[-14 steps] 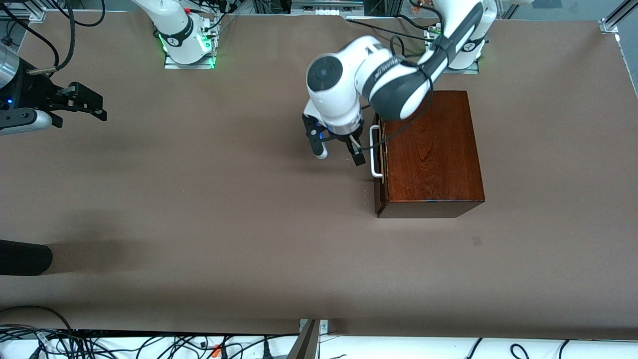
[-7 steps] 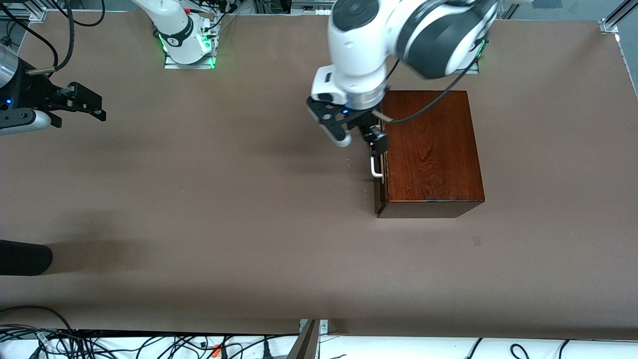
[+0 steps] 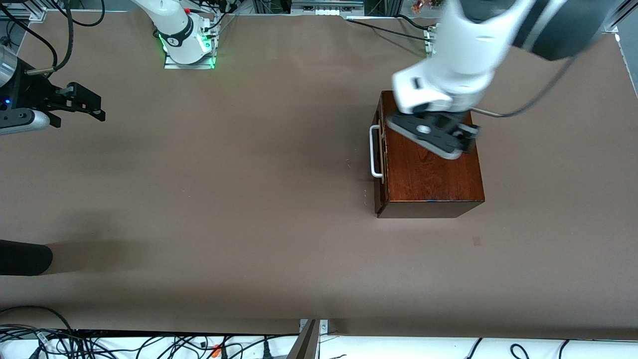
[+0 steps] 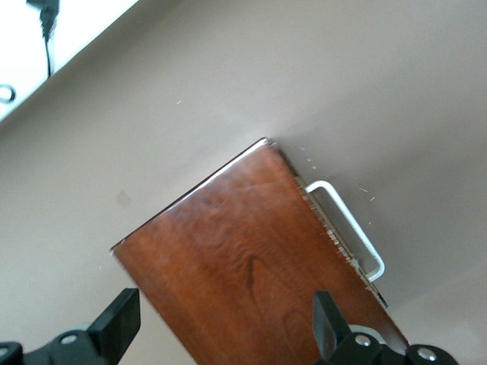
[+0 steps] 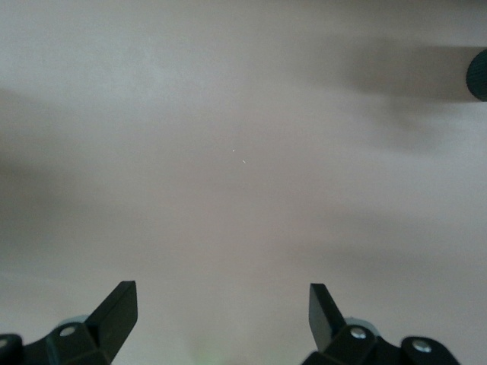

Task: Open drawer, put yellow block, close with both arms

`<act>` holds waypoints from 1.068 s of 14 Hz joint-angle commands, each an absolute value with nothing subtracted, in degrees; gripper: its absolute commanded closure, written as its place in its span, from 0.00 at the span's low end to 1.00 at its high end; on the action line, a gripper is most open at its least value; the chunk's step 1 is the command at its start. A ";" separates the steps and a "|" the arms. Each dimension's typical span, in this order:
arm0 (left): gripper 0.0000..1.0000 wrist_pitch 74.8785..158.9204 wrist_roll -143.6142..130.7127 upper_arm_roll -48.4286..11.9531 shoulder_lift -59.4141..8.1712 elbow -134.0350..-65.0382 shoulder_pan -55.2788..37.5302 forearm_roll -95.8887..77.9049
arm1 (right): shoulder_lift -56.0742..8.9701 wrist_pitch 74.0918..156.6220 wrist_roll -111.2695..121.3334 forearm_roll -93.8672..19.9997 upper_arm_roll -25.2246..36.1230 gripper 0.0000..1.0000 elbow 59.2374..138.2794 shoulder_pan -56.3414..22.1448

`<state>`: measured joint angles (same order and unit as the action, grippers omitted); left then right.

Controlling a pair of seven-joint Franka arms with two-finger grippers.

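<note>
Left pincer [image 3: 451, 142] over wooden box [image 3: 428, 169], fingers apart.

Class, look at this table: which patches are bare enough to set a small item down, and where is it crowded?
Bare tabletop runs from the white handle toward the right arm's end, and nearer the camera than the wooden box. Crowded: the left gripper hangs over the box. The right gripper waits, open, over the table's edge.

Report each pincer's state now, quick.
Left pincer: open, holding nothing, over the wooden box.
Right pincer: open, holding nothing, waiting over bare table.
</note>
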<state>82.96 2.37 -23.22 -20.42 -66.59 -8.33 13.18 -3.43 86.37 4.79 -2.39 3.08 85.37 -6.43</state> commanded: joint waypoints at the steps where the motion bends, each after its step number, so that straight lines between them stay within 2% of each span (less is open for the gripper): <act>1: 0.00 78.59 0.36 -18.48 -16.27 -67.93 -8.08 10.64 | -2.99 86.13 4.48 -1.41 3.16 0.00 85.25 -6.50; 5: 0.00 80.06 0.44 -7.58 -11.09 -75.13 -8.61 2.21 | -2.99 86.22 4.48 -1.41 3.25 0.00 85.25 -6.50; 7: 0.00 83.39 0.44 -5.89 -7.93 -80.13 -8.61 2.11 | -2.99 86.48 4.48 -1.58 3.16 0.00 85.25 -6.50; 10: 0.00 92.00 0.79 -2.03 -1.42 -91.55 -8.70 2.02 | -2.99 86.66 4.48 -1.67 3.16 0.00 85.25 -6.50; 15: 0.00 91.50 0.35 2.45 -1.05 -90.88 -8.70 0.01 | -2.99 86.66 4.48 -1.58 3.16 0.00 85.25 -6.50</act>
